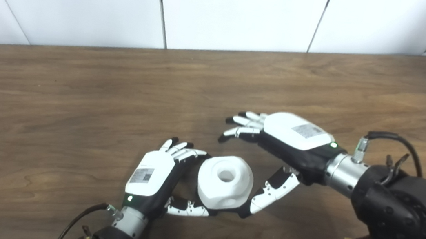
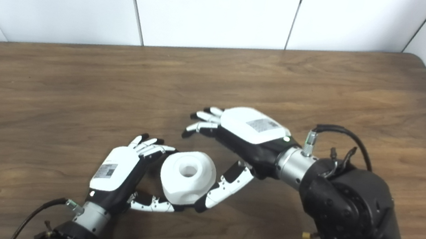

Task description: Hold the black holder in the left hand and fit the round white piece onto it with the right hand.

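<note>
Left eye view: the round white piece [image 1: 224, 182] sits on the black holder between my hands. My left hand [image 1: 156, 176] holds the black holder under the piece, thumb along the piece's near side. My right hand [image 1: 275, 144] is spread, thumb close to the piece's right flank, fingers hovering apart. Black holder partly visible; mostly hidden under the piece. Risk: closing either thumb unevenly could shove the piece sideways instead of seating it.

Black holder partly visible; left hand [image 1: 154, 173] palm hidden; right forearm [image 2: 352, 220] cut by bottom edge.
</note>
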Available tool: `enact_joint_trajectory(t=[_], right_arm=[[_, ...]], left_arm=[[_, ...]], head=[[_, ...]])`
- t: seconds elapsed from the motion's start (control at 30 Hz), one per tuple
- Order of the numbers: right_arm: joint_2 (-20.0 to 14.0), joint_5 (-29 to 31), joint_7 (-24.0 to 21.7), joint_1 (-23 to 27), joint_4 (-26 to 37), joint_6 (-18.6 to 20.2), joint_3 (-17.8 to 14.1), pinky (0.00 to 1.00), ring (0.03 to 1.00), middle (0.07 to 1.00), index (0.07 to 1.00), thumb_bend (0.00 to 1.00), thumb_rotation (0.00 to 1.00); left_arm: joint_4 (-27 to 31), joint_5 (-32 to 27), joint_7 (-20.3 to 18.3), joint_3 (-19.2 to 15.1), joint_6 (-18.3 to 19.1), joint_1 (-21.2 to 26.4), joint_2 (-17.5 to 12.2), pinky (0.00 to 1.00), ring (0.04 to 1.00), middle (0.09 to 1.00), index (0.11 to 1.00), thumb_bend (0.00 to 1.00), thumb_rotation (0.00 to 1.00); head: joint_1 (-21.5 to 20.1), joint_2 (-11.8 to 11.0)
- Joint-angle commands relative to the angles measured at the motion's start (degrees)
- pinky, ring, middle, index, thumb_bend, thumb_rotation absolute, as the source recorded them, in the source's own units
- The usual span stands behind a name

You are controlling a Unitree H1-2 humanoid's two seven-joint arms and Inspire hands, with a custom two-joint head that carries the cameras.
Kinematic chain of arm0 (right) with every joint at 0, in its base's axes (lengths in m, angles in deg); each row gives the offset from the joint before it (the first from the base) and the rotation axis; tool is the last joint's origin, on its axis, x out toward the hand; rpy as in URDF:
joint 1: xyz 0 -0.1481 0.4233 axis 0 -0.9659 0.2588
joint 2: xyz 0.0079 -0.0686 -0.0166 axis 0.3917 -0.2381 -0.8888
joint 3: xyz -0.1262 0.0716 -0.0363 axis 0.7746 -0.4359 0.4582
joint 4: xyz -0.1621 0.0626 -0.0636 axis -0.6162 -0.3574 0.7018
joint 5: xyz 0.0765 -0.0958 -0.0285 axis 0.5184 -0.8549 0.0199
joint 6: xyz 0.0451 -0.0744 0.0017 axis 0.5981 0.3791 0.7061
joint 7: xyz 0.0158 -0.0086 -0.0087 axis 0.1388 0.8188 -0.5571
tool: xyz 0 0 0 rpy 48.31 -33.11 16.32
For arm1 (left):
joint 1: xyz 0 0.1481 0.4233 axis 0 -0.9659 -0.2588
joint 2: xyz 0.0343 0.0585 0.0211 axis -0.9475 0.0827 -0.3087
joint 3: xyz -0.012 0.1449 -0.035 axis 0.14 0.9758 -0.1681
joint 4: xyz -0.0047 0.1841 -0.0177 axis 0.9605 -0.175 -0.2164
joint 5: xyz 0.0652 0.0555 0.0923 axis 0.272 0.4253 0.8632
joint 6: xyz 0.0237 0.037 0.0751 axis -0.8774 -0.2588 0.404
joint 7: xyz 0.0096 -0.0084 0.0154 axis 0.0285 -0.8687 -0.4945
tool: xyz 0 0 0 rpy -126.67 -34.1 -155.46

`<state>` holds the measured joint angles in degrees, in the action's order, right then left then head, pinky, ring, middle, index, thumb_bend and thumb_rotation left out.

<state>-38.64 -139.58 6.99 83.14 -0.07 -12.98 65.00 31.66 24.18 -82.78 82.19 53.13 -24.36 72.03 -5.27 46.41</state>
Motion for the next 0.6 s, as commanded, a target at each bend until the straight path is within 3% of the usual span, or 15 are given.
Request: enact_joint_trajectory(t=[0.0,0.23,0.57], right_arm=[[-0.34,-0.76,-2.83,2.17,1.35,0.07,-1.04,1.0,1.0,0.965,0.835,1.0,0.51],[0.06,-0.49,-2.06,3.07,0.5,0.09,-2.36,1.0,1.0,0.963,0.829,1.0,0.5],[1.37,0.95,-4.32,6.18,-0.81,0.14,-7.3,1.0,1.0,0.985,0.846,1.0,0.51]], left_arm=[[-1.05,0.58,-0.05,-0.13,0.63,0.82,-0.34,0.99,0.895,0.83,0.755,0.98,0.29],[-0.86,0.32,-1.4,-0.18,1.25,1.33,-0.68,1.0,0.905,0.84,0.767,0.98,0.3],[6.32,-5.79,-9.8,-3.51,4.42,0.02,-3.77,0.99,0.908,0.863,0.824,1.0,0.33]], head=[[0.15,-0.08],[0.8,-0.56],[2.87,-1.04]])
